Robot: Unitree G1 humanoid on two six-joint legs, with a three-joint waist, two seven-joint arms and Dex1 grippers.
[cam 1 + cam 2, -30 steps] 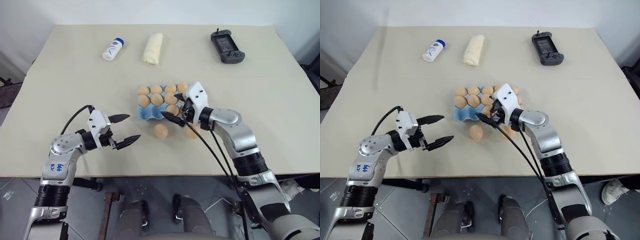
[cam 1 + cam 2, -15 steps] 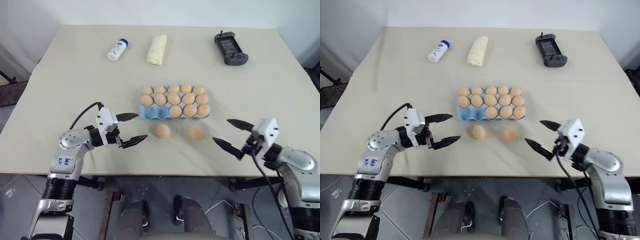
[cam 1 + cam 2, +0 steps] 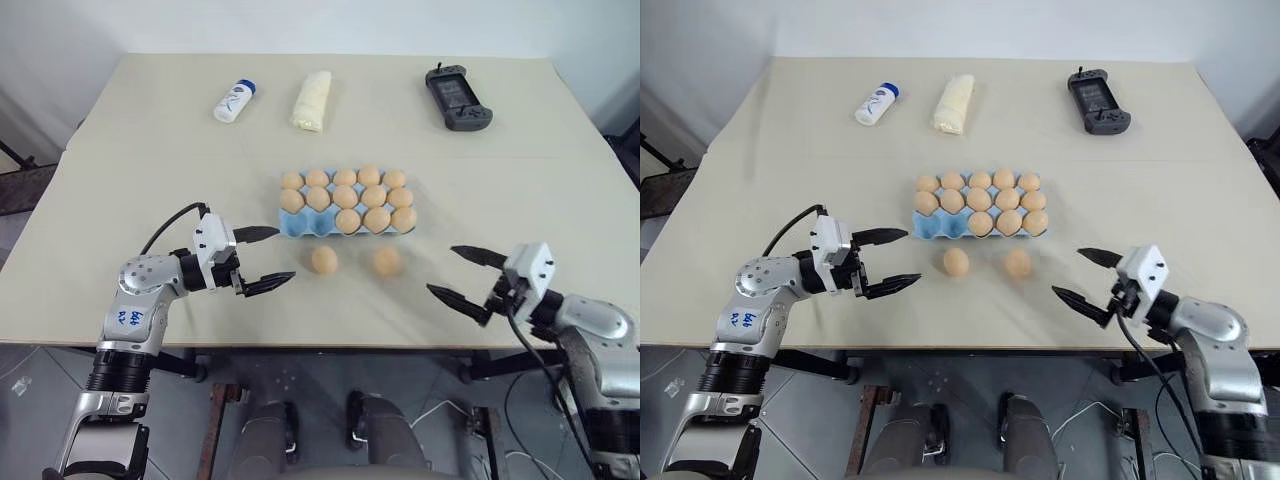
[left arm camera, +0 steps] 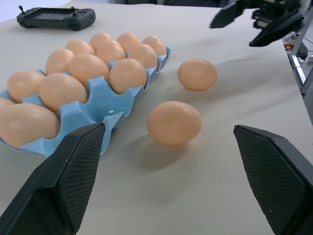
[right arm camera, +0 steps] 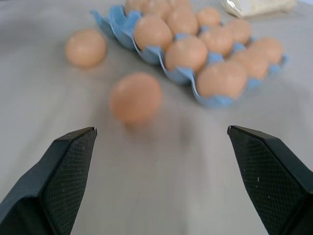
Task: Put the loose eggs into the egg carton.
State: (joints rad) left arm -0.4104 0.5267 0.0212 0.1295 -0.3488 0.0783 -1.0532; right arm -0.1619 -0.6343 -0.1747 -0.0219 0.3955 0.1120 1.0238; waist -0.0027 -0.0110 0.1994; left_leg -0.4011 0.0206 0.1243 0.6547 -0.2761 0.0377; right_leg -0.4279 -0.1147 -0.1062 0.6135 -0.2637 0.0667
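Claws on both arms stand wide and empty. At the lower left of the head view, the left claw [image 3: 258, 259] hangs level just above the bench [image 3: 120, 180], pointing at the nearer of the two loose eggs [image 3: 324, 260]. That egg sits just below the front edge of the blue egg carton [image 3: 297, 226], in the middle of the frame. Every cup I can see there holds an egg except the front left two, which look bare.

The second loose egg [image 3: 387, 262] lies to the right of the first, near but not touching. The right claw [image 3: 468, 278] waits well apart from it at the lower right.

Risks, as I judge them:
- Eggs roll. A finger that meets one side first would push the egg away, perhaps into its neighbour or toward the bench edge.
- Too hard a pinch may crack the shell; too light, and it slips out.
- The free cups sit tight beside filled ones, so a wide claw coming down could knock a seated egg.

A bottle [image 3: 233, 100], a rolled cloth [image 3: 309, 98] and a game console [image 3: 456, 96] lie along the top of the frame, well clear.
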